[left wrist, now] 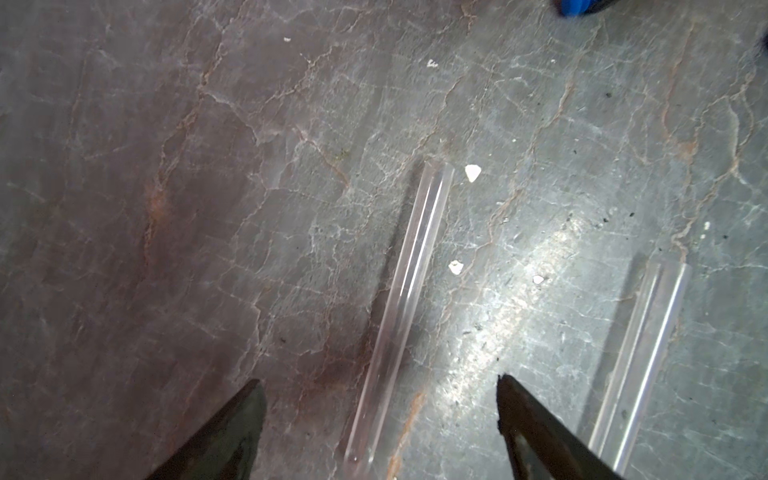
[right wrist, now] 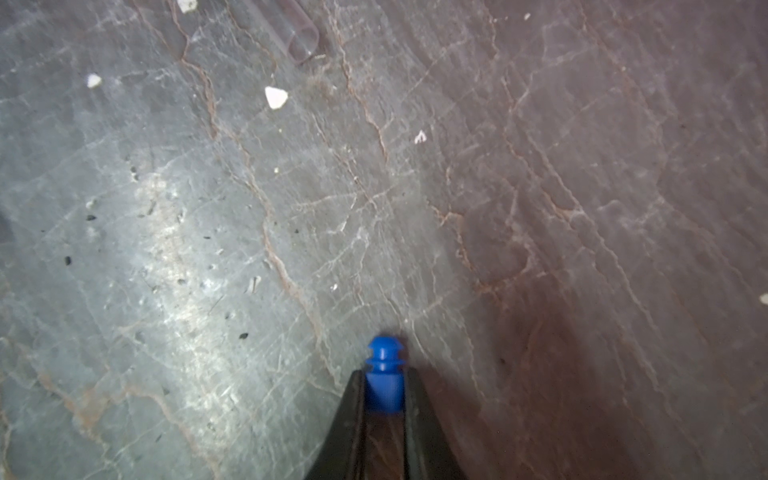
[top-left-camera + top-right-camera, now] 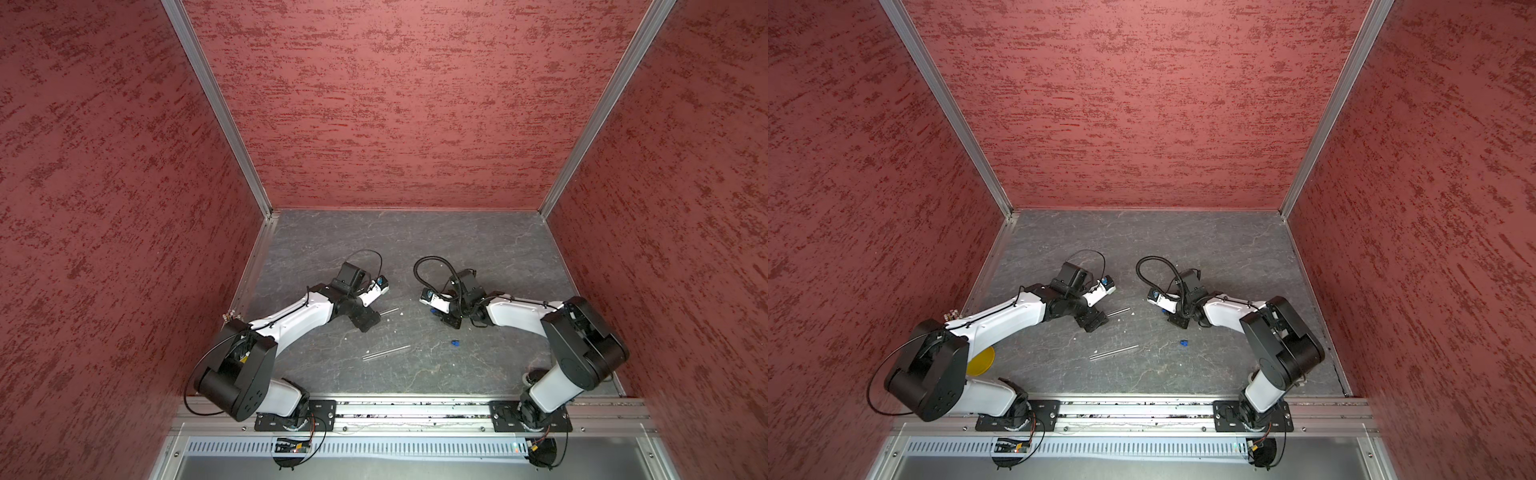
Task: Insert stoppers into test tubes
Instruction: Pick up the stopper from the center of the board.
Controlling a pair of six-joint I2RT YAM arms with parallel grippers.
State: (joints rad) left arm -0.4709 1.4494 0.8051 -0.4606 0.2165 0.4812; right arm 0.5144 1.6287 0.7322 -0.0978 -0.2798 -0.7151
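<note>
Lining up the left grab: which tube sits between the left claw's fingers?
The farther tube, white chips beside it, lies within the open left claw; the nearer tube lies outside it.

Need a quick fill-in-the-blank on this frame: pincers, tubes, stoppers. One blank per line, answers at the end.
The right pincer is shut on a ___ stopper.
The left pincer is ___, its jaws either side of a tube.
Counting the second tube, tubes lying on the table number ___.
The spare stopper lies loose on the table, nearer the ___ pincer.
Missing words: blue; open; two; right.
</note>
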